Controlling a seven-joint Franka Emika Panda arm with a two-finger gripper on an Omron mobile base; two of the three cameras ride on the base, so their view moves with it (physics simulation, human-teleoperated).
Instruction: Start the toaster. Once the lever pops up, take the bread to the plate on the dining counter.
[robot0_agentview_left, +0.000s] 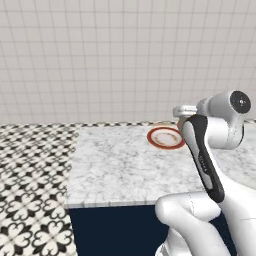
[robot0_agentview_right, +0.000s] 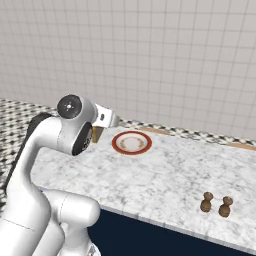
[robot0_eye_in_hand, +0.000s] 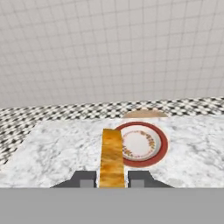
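Nearest in the hand view, the pincer is seen closed on the bread, which is held edge-on between the two dark fingertips with its golden crust facing the camera. The slice is carried above the tabletop, short of the plate and slightly to its left in that view.

The main risk is judged to be a release made too early: the bread would then land on bare marble, or catch the orange-red rim and tip off it. Because the slice is held upright, it may also topple to either side when let go, so a drop from height could send it off the plate. A slip in the grip cannot be ruled out, since only a narrow part of the slice is clamped.

Open marble is seen around the plate on its near and left sides. The plate lies near the far edge of the tabletop, so an overshoot could carry the bread past that edge, with patterned floor and then the tiled wall beyond. Two small brown shakers stand well apart to the right, near the front edge, clear of the likely path.
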